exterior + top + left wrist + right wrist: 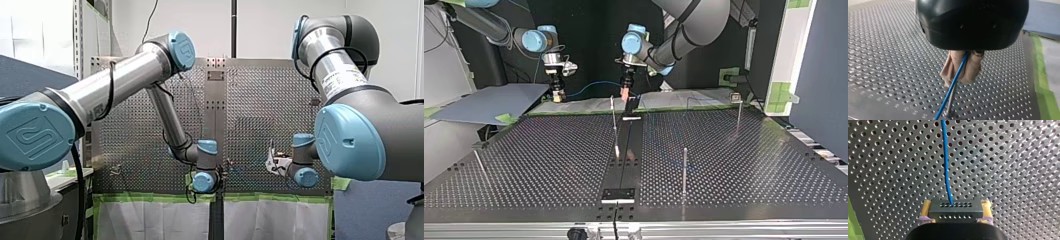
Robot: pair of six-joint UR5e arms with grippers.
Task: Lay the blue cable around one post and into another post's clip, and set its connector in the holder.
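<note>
The beige pads [971, 67] of the left gripper [961, 76] are pressed together on the blue cable [954, 82], which is pinched between them and runs on past a thin metal post [951, 102] standing just under the gripper; whether cable and post touch cannot be told. The yellow pads [926, 210] of the right gripper [956, 214] are clamped on either side of a dark, hole-dotted connector [955, 207], from whose face the cable is led ahead over the perforated table [1010, 170]. In the top view the cable is seen hung in a shallow arc in the air between the two grippers, above the table's far edge. The table is of perforated metal, with a black strip [624, 150] down its middle and several thin posts [684, 170] upright on it, one clip-headed post [738, 107] at that view's right. Green tape [574, 111] is laid along the far edge, and a grey sheet [489, 102] lies beside the table at the view's left. In the front view white sheeting [150, 220] is taped below the table, with a pale wall behind. Much of the left wrist view is covered by the gripper's black housing [973, 22], and the cable's further run is cut off. In the front view neither gripper's fingers can be made out. The holder cannot be picked out with certainty.
</note>
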